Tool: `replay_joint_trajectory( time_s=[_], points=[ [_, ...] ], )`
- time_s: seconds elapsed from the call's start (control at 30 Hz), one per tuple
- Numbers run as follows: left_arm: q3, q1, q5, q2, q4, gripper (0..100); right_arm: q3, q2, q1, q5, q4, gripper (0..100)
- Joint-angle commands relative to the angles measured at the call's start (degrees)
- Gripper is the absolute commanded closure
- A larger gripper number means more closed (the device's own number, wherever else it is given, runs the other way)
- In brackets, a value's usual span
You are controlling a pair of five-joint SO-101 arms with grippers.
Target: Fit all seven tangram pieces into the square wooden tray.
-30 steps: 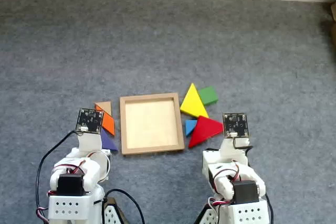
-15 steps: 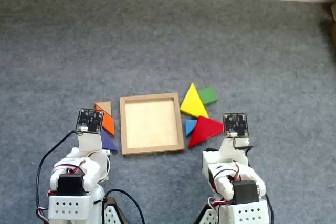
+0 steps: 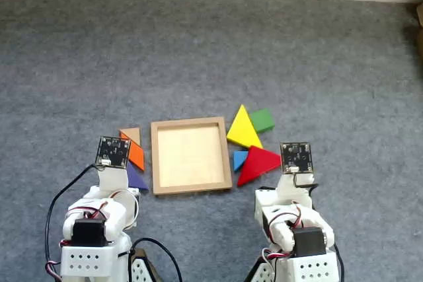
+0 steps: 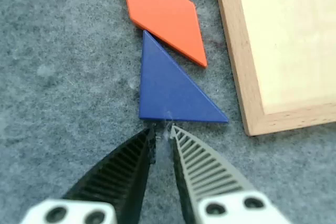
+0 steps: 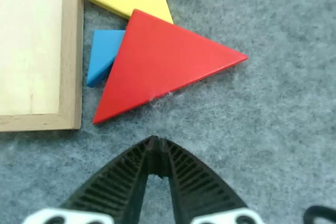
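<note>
The square wooden tray [image 3: 157, 156] lies empty between the two arms. Left of it sit a tan triangle [image 3: 131, 134], an orange parallelogram [image 3: 135, 153] and a dark blue triangle [image 3: 135, 177]. Right of it lie a yellow triangle [image 3: 244, 129], a green square [image 3: 262, 120], a light blue piece [image 3: 240, 159] and a red triangle [image 3: 258, 164]. My left gripper [image 4: 161, 134] is partly open, its tips just short of the dark blue triangle [image 4: 168, 90]. My right gripper [image 5: 156, 148] is shut, a little short of the red triangle [image 5: 163, 61].
Grey carpet [image 3: 198, 51] covers the whole table, with wide free room beyond the tray. Both arm bases [image 3: 92, 242] stand at the near edge. A wooden object [image 3: 420, 14] pokes in at the far right edge.
</note>
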Motion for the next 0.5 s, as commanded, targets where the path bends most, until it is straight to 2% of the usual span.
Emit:
replay_joint_trajectory(
  time_s=[0.0,0.47],
  points=[
    [1.19,0.04,0.26,-2.68,0.18,93,6.99,-0.84,0.66,0.53,0.48,98.5],
    [1.19,0.04,0.26,-2.68,0.18,93,6.99,-0.84,-0.22,0.44,0.48,98.5]
  ],
)
